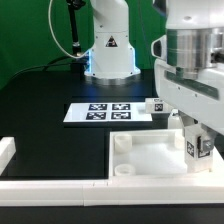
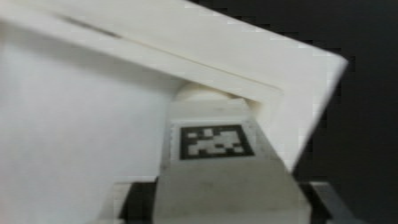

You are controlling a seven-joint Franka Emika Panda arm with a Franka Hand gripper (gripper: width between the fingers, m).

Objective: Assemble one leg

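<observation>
The white Franka arm with its broad silver-grey wrist housing (image 1: 193,62) fills the upper right of the exterior frame, reaching straight down. Its white base with a black warning triangle (image 1: 108,45) stands at upper centre, black cables trailing beside it. Below the wrist, the two-finger gripper (image 1: 197,145) hangs at the right edge of the frame, pointing downward, closed around a small white squarish post bearing a black-and-white tag (image 1: 197,146). In the wrist frame, the dark finger pads (image 2: 132,198) press against both sides of the same post (image 2: 217,160) at lower centre.
</observation>
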